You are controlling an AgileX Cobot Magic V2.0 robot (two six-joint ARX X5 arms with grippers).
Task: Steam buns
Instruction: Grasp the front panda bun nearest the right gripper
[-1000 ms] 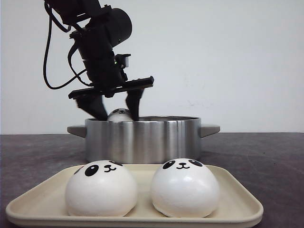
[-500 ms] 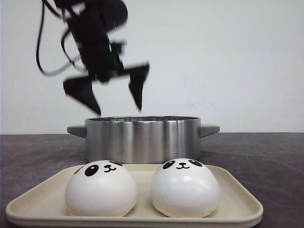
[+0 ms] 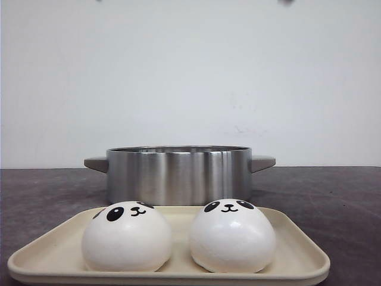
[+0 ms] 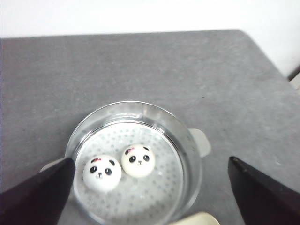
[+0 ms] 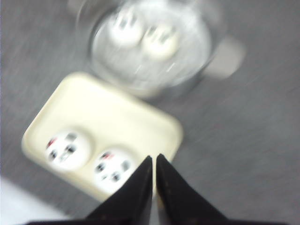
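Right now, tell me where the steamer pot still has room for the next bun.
The pot holds two buns side by side on its perforated floor. The floor between them and the wall on the handle side is bare, so that half is free. The tray keeps two buns close together.

The left gripper (image 4: pixel 150 187) has two black fingers (image 4: pixel 40 194) shaped like pointy wedges. The right gripper (image 5: pixel 154 187) has black, pointy fingers (image 5: pixel 133 197) too.

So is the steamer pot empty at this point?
No: the left wrist view shows two buns lying side by side on the perforated floor inside the pot.
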